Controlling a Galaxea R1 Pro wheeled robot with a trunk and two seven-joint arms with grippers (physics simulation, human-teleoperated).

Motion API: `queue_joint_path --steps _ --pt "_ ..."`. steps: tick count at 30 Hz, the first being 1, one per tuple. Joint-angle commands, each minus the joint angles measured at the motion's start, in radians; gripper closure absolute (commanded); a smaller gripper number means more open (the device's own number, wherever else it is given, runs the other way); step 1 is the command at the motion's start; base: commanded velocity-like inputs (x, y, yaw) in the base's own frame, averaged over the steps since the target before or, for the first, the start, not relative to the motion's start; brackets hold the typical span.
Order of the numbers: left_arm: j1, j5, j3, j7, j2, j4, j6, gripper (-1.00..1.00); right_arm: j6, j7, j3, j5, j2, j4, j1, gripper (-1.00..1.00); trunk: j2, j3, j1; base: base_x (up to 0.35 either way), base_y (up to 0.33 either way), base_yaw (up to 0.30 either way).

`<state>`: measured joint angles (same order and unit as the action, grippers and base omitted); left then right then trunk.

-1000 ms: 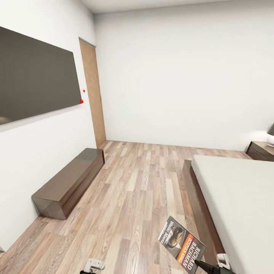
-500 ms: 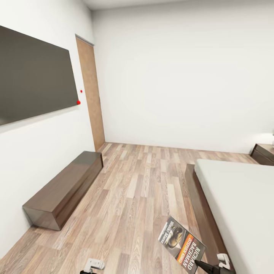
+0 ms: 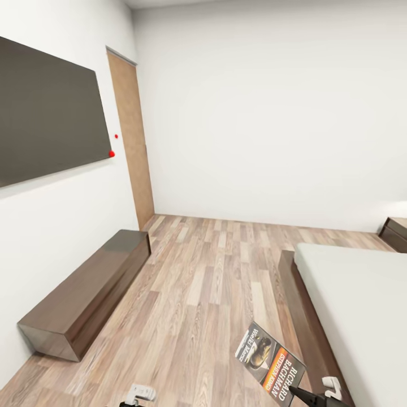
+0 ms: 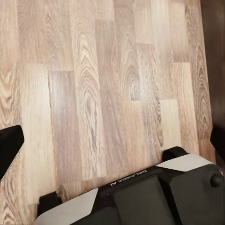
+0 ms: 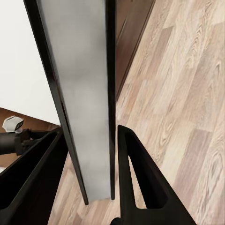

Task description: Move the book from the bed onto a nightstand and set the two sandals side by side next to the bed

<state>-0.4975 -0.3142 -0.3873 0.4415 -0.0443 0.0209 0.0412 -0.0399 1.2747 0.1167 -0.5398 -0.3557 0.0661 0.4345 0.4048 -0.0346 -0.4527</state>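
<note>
The book [image 3: 270, 364], dark cover with an orange band and "Richard Bachman", is held up above the floor at the lower right of the head view. My right gripper [image 3: 296, 391] is shut on its lower corner. In the right wrist view the book [image 5: 82, 89] stands edge-on between the two black fingers [image 5: 136, 178]. The bed [image 3: 356, 305], grey mattress on a dark frame, lies just right of the book. A corner of the nightstand [image 3: 397, 232] peeks in at the far right. My left gripper [image 4: 112, 140] hangs open over bare floor planks. The sandals are out of view.
A long low dark-brown cabinet [image 3: 85, 294] runs along the left wall under a wall-mounted dark screen [image 3: 48, 113]. A wooden door [image 3: 131, 141] stands in the far left corner. Wood-plank floor [image 3: 215, 271] stretches between cabinet and bed. The robot's base [image 4: 140, 199] shows beneath the left gripper.
The whole head view has shifted: the camera moved, so the cabinet and bed sit lower and the nightstand has slid to the right edge. The book stays in my right gripper.
</note>
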Motion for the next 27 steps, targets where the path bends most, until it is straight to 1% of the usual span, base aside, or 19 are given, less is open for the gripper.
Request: queue_joint_path --steps 1,12,20,27 --pt "-0.001 -0.007 -0.008 0.004 0.0 -0.001 0.004 -1.0 -0.005 0.002 0.003 -0.008 0.0 0.0 0.001 1.0 0.002 -0.002 -0.001 0.333 0.0 0.0" --pt "-0.001 -0.009 -0.007 0.005 0.0 -0.001 0.007 -1.0 -0.005 0.002 0.003 -0.008 -0.001 0.0 0.001 1.0 0.002 -0.002 -0.001 0.333 0.0 0.0" --pt "-0.001 -0.01 -0.007 -0.002 0.0 -0.001 0.045 -1.0 -0.005 0.003 0.003 -0.008 -0.002 0.0 0.001 1.0 0.002 -0.002 -0.001 0.309 0.0 0.0" --pt "-0.001 0.0 -0.008 -0.01 -0.005 -0.001 0.045 -1.0 -0.005 0.003 0.002 -0.008 -0.002 0.0 0.001 1.0 0.002 -0.002 -0.001 0.292 0.0 0.0"
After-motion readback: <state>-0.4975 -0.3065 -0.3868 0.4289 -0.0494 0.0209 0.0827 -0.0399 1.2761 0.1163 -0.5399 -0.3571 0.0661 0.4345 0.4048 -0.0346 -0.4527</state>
